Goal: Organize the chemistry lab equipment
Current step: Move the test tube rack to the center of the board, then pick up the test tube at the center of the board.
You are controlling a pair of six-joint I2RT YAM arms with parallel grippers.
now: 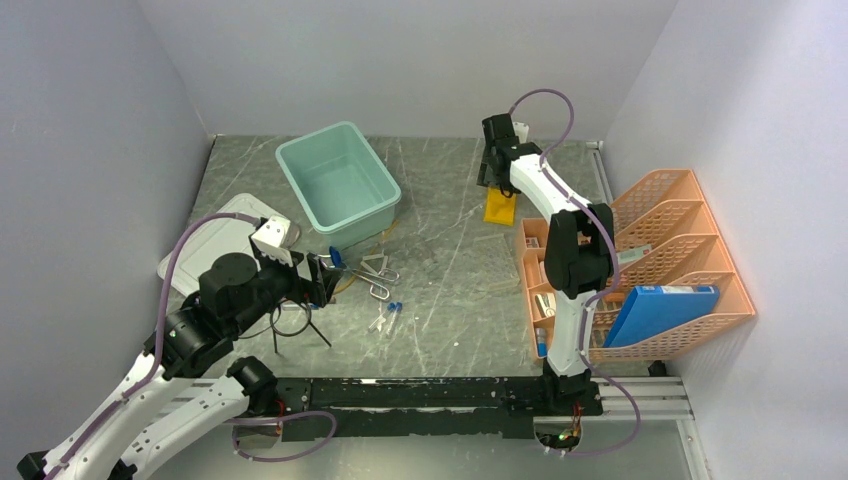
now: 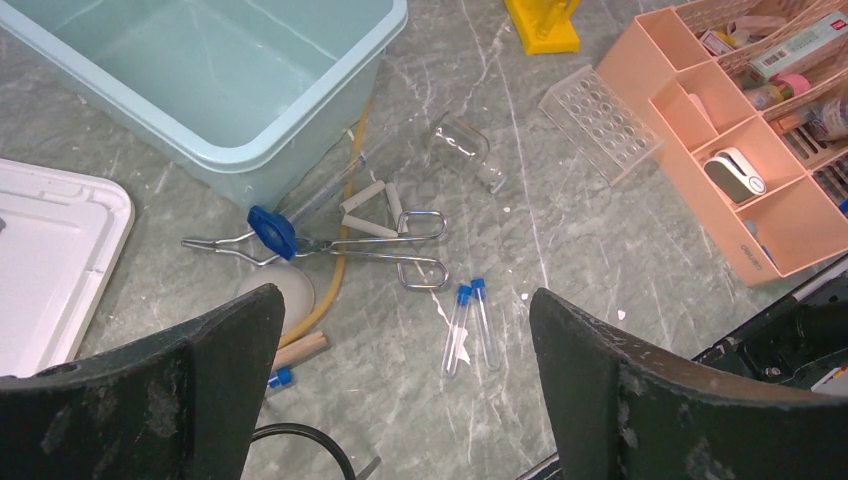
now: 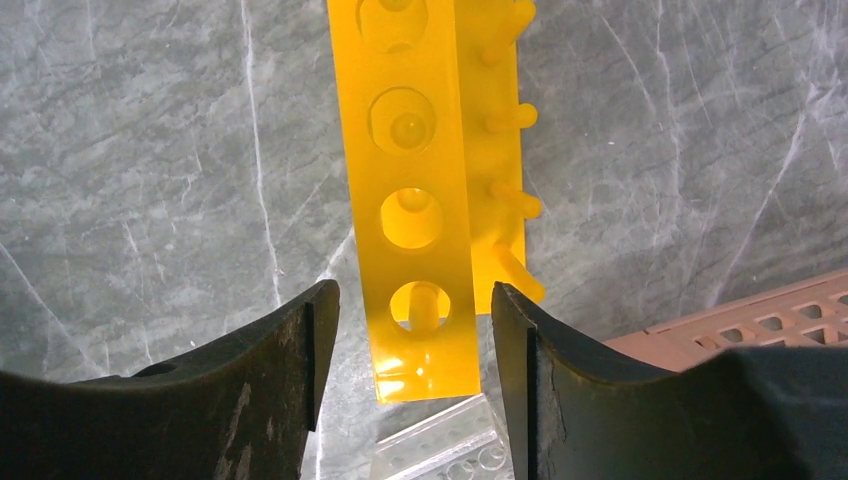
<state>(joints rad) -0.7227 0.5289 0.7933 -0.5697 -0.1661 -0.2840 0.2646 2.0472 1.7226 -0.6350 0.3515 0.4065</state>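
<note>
The yellow test-tube rack (image 1: 499, 206) lies at the back of the table, also in the right wrist view (image 3: 418, 200). My right gripper (image 3: 415, 330) is open, one finger on each side of the rack's near end, with gaps showing. My left gripper (image 2: 405, 370) is open and empty above the table. Two blue-capped clear tubes (image 2: 470, 325) lie just beyond it. Silver wire tongs (image 2: 370, 245), a tan hose (image 2: 345, 230) and a wooden stick (image 2: 300, 350) lie near them. The black wire ring stand (image 1: 290, 322) sits under the left arm.
The pale teal tub (image 1: 325, 135) stands at the back left, its white lid (image 1: 215, 240) beside it. The orange organiser (image 1: 670, 250) with a blue box (image 1: 660, 310) fills the right side. A clear plastic rack (image 2: 600, 120) and a glass vial (image 2: 465, 150) lie mid-table.
</note>
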